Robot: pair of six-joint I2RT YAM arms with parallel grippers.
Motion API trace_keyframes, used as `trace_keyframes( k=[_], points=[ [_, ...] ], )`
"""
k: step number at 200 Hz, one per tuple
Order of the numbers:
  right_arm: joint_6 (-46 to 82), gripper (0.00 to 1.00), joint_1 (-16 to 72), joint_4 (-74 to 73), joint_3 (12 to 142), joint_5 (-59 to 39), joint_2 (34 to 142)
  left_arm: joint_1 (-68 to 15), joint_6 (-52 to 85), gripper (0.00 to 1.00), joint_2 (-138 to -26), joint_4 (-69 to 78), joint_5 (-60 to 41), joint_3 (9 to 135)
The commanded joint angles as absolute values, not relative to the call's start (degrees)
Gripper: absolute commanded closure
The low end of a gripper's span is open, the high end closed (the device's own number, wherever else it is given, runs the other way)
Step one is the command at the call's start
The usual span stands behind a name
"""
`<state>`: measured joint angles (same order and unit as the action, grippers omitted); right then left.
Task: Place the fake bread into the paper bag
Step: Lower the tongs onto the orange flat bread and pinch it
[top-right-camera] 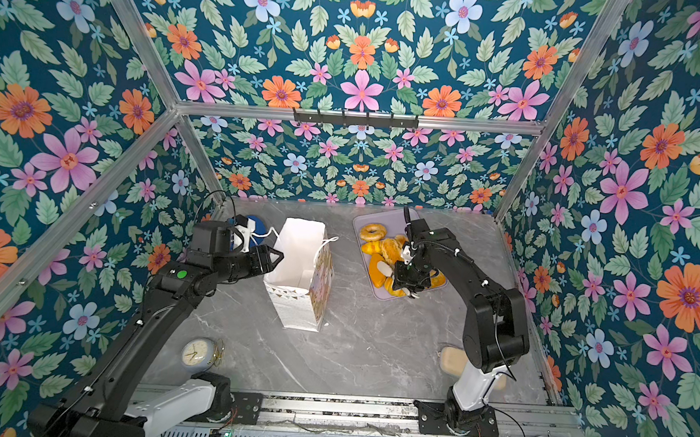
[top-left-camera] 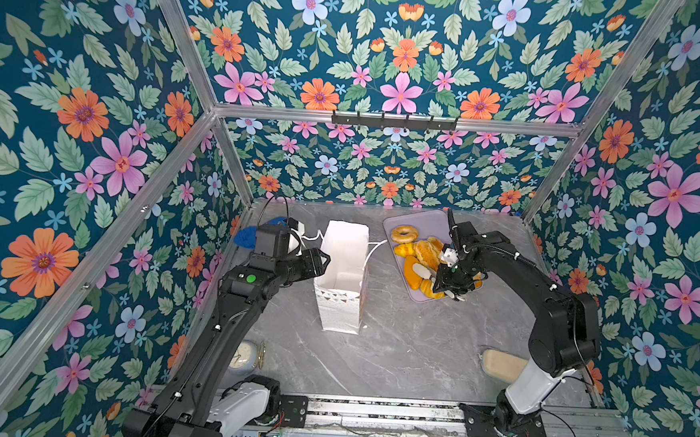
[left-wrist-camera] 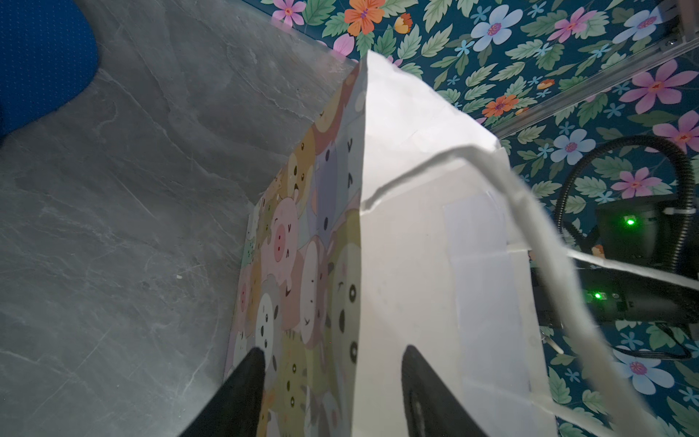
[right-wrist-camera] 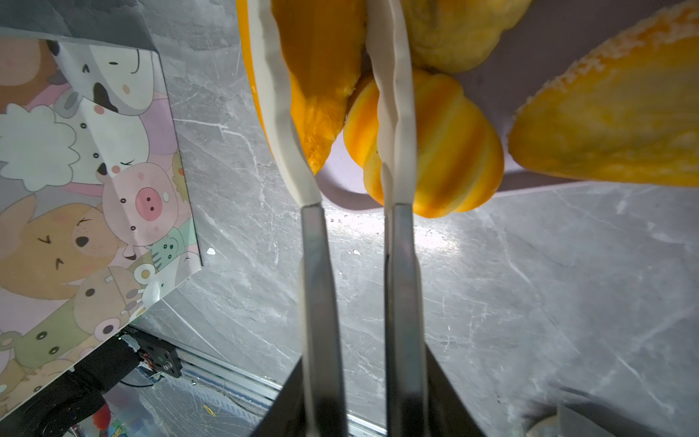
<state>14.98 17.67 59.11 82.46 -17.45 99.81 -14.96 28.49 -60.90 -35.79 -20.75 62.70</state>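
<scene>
Your right gripper (right-wrist-camera: 329, 45) holds tongs, their white tips close on either side of a long orange loaf (top-left-camera: 409, 273) on the lilac tray (top-left-camera: 423, 222); can't tell if it's clamped. The loaf's long axis runs far-to-near, tapered tip toward the tray's near edge. Paper bag (top-left-camera: 341, 306) stands upright mid-table, mouth up. Your left gripper (left-wrist-camera: 333, 352) is spread, straddling the bag's left wall.
</scene>
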Motion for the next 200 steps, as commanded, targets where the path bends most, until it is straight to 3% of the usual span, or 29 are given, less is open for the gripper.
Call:
trace_keyframes(
  k=[1, 107, 159, 200],
  points=[
    [13.9, 0.67, 17.7, 60.0, 83.2, -17.2, 100.2, -14.9, 28.1, 0.4, -60.7, -34.8, -20.0, 62.7],
    [15.6, 0.84, 17.7, 58.8, 82.1, -16.3, 93.7, -14.9, 27.9, 0.28, -61.2, -35.9, -19.3, 64.6],
    [17.1, 0.85, 17.8, 57.7, 81.1, -17.3, 88.7, -14.9, 27.3, 0.29, -61.0, -37.7, -17.6, 66.7],
    [18.1, 0.86, 17.7, 57.5, 80.9, -17.3, 84.6, -14.9, 26.5, 0.39, -61.3, -38.9, -16.2, 67.3]
  ],
)
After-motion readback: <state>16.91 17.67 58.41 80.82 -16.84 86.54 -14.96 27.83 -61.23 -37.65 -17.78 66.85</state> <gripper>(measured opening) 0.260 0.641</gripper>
